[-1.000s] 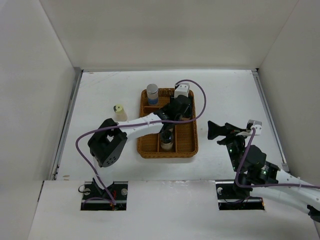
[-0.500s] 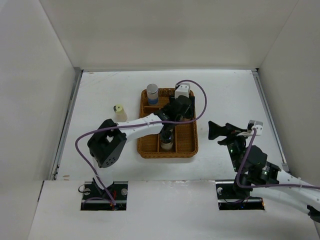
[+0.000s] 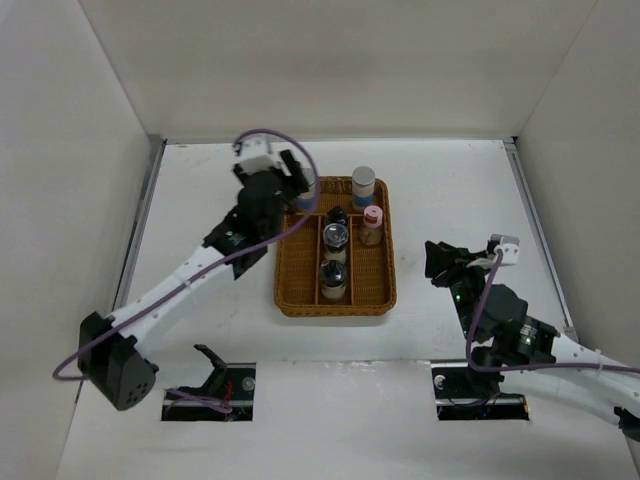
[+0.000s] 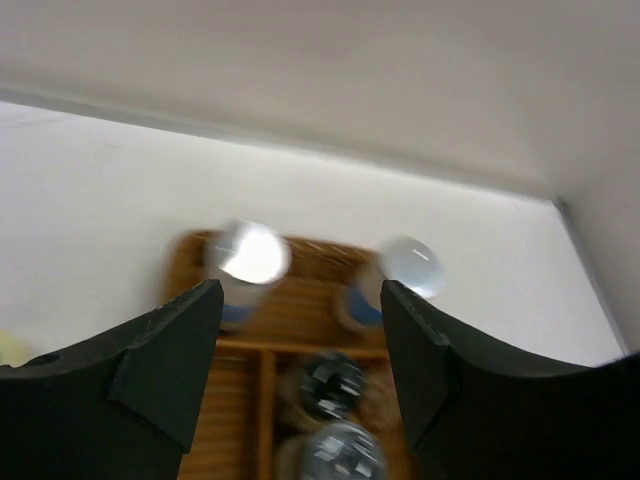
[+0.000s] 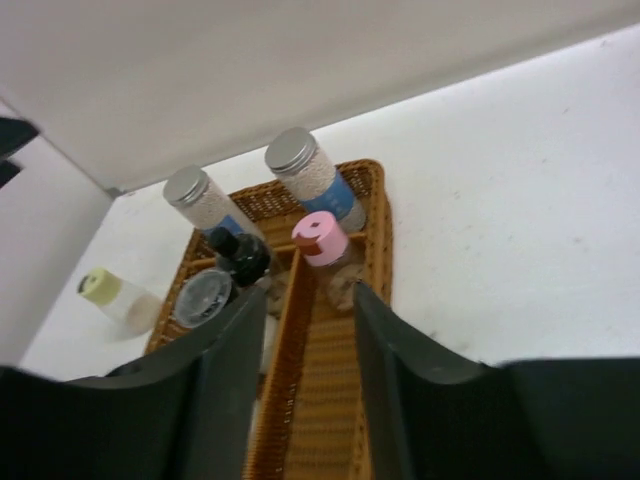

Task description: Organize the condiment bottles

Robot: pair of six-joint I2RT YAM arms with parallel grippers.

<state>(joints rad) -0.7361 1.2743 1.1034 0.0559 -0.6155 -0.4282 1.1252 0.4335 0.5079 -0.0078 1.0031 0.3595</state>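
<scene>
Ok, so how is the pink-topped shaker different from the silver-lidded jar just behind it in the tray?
The pink-topped shaker has a pink cap, while the silver-lidded jar has a plain metal lid. The jar looks taller than the shaker. The jar carries a blue label over whitish grains; the shaker shows no label. Both stand upright in the right side of the wicker tray, close together.

The white table (image 3: 190,190) is enclosed by plain white panels (image 3: 330,60) — left, rear, right. Soft, even light is cast.
</scene>
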